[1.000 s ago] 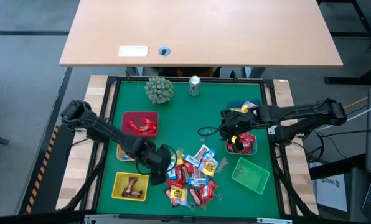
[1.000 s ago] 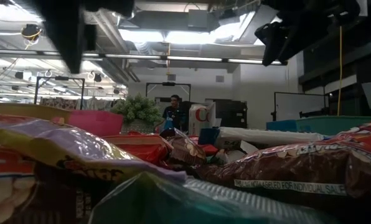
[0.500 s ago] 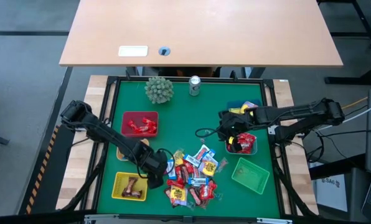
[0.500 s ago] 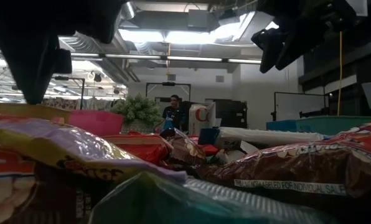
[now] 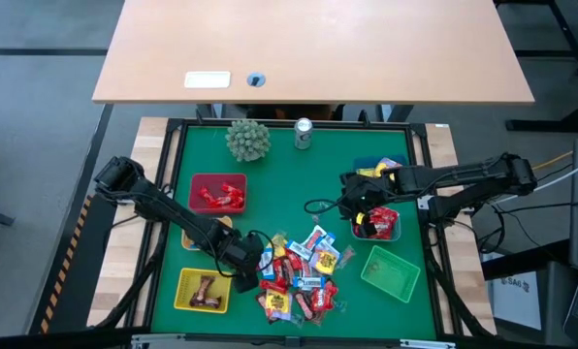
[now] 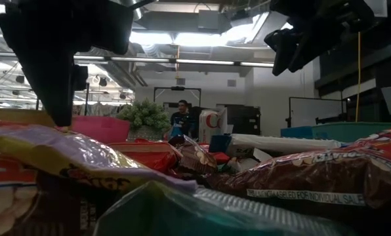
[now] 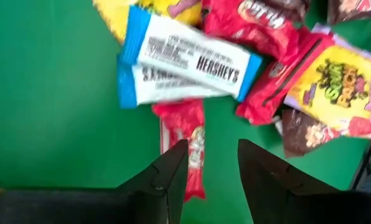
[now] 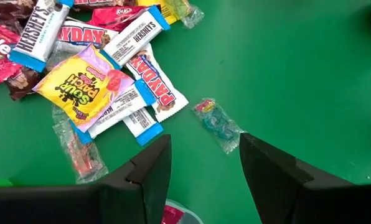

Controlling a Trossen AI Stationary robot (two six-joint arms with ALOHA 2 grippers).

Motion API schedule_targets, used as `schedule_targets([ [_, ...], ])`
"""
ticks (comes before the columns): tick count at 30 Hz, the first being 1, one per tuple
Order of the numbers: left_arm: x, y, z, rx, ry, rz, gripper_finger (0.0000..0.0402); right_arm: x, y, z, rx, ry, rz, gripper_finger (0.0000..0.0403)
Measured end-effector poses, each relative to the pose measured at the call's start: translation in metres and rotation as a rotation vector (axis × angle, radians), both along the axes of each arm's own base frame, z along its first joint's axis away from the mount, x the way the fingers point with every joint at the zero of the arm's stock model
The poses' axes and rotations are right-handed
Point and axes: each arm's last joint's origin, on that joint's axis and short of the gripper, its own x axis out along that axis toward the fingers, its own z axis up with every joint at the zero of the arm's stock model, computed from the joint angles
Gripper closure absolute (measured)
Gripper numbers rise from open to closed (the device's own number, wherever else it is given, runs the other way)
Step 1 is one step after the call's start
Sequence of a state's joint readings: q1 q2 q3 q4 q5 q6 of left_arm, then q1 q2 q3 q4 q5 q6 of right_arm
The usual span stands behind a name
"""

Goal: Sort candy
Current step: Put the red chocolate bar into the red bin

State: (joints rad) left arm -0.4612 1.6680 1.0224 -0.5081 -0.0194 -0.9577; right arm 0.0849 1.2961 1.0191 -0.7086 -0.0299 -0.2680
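The candy (image 5: 299, 276) lies in a loose pile of red, yellow, blue-white and brown wrappers on the green mat, near its front edge. My left gripper (image 5: 255, 262) hangs open just over the pile's left edge. In the left wrist view (image 7: 211, 165) its fingers stand over a long red candy (image 7: 188, 149), beside two blue-white bars (image 7: 185, 62). My right gripper (image 5: 352, 208) is open and held higher, to the right of the pile. In the right wrist view (image 8: 204, 158) it is above bare mat near a small clear-wrapped candy (image 8: 215, 121).
Small baskets ring the pile: red (image 5: 217, 192), yellow (image 5: 204, 289), green (image 5: 390, 272), blue (image 5: 381, 165) and one with red candy (image 5: 378, 223) under the right arm. A spiky green ball (image 5: 248, 140) and a silver can (image 5: 303, 134) stand at the far edge.
My left gripper has come down toward the left edge of the candy pile, tipping a little, and stays open. The candy has not moved.
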Motion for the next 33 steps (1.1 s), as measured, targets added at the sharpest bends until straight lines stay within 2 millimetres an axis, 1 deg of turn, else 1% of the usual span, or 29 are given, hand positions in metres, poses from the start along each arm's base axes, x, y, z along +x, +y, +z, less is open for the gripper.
schedule_targets([
  [4, -0.003, 0.002, -0.008, 0.037, -0.019, 0.011, 0.0275, 0.0, 0.0, 0.0, 0.0, 0.0, 0.0, 0.0214],
  [11, -0.006, 0.003, -0.019, 0.024, -0.05, 0.014, 0.0275, 0.0, 0.0, 0.0, 0.0, 0.0, 0.0, 0.0214],
  [20, -0.017, -0.007, -0.028, 0.039, -0.063, -0.019, 0.0275, 0.0, 0.0, 0.0, 0.0, -0.001, 0.0, 0.0214],
  [29, -0.021, -0.013, -0.029, 0.102, -0.093, -0.043, 0.0275, 0.0, 0.0, 0.0, 0.0, -0.002, 0.0, 0.0214],
  [33, -0.019, -0.014, -0.039, 0.135, -0.075, -0.069, 0.0275, 0.0, 0.0, 0.0, 0.0, -0.004, 0.0, 0.0214],
])
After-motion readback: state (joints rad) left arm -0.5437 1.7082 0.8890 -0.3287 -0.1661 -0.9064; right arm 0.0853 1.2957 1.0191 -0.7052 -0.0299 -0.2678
